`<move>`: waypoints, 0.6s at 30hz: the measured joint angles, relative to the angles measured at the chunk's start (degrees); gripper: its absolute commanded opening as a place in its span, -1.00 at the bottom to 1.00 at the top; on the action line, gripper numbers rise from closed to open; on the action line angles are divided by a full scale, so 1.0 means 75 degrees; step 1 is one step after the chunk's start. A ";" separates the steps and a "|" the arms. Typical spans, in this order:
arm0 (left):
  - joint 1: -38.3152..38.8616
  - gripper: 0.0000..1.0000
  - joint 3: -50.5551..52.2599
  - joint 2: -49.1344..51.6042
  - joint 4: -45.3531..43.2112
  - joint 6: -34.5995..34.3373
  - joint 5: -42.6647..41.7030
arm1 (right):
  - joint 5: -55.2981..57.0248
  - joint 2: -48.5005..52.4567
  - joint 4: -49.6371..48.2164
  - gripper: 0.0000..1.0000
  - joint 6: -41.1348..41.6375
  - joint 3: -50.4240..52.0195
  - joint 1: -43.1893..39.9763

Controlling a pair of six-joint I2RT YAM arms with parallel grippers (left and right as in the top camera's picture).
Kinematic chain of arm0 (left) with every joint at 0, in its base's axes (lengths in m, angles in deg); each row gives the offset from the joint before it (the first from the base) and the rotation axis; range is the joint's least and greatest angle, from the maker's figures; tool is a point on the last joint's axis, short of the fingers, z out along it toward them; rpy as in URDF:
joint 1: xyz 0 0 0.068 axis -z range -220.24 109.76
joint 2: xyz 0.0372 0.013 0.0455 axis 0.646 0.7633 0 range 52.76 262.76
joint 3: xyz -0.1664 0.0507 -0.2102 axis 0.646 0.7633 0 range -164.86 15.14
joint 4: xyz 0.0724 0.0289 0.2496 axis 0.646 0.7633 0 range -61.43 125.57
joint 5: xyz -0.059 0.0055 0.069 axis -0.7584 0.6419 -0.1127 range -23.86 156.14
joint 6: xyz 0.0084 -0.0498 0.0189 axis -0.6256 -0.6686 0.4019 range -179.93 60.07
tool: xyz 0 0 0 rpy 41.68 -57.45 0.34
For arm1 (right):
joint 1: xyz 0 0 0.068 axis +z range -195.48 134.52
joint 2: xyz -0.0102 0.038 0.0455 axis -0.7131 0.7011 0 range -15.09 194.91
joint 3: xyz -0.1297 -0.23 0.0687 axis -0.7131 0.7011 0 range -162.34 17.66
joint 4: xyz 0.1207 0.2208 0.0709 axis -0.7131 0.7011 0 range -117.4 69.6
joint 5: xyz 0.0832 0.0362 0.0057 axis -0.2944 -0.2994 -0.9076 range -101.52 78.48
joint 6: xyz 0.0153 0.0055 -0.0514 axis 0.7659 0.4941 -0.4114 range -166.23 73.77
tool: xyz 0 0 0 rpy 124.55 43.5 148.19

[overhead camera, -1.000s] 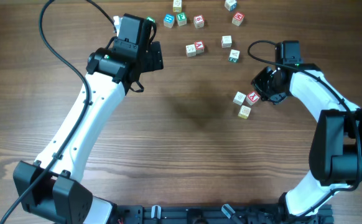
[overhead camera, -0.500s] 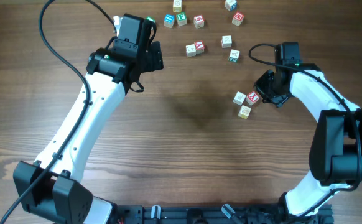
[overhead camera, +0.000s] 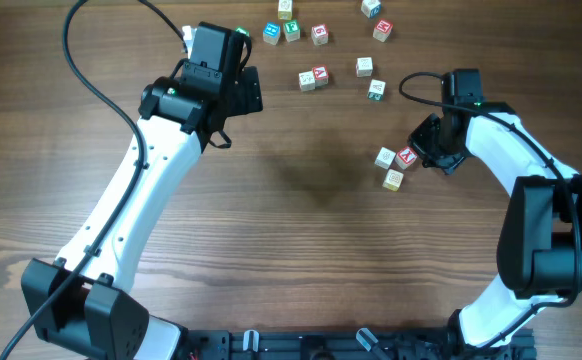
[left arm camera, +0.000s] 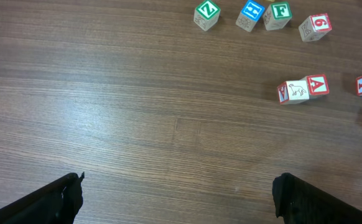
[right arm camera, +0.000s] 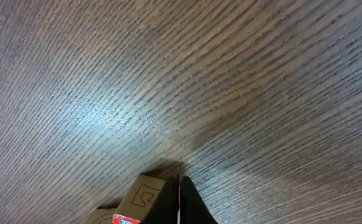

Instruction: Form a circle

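Note:
No full circle shows. Three tiny wooden letter cubes sit in a tight cluster right of centre: a pale cube (overhead camera: 385, 157), a red-faced cube (overhead camera: 405, 157) and another pale cube (overhead camera: 394, 179). My right gripper (overhead camera: 420, 152) is shut and empty, its tips low at the red-faced cube's right side. In the right wrist view the closed gripper (right arm camera: 179, 186) rests against a pale cube (right arm camera: 142, 196) with a line drawing. My left gripper (overhead camera: 249, 92) hovers open at the upper left, far from the cluster. Bare wood lies between its fingers (left arm camera: 56, 199).
Other letter cubes lie scattered along the far edge: blue ones (overhead camera: 271, 33), green ones (overhead camera: 291, 29), red ones (overhead camera: 313, 78) and pale ones (overhead camera: 364, 66). The left wrist view shows the green Z cube (left arm camera: 206, 14) and the red A cube (left arm camera: 316, 84).
My right gripper has shifted slightly to the right beside the red-faced cube. The three clustered cubes and the left arm have not moved.

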 measured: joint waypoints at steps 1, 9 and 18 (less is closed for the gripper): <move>0.0000 1.00 0.0000 0.0000 0.0000 0.0000 0.0003 | 0.0000 0.0000 0.0009 -0.91 0.0000 0.0000 0.0000; 0.0000 1.00 0.0000 0.0000 0.0000 0.0003 0.0003 | -0.0003 0.0000 0.0038 -0.91 0.0000 0.0000 0.0000; 0.0000 1.00 0.0000 0.0000 0.0000 0.0003 0.0003 | -0.0003 0.0000 0.0096 -0.91 0.0000 0.0000 0.0000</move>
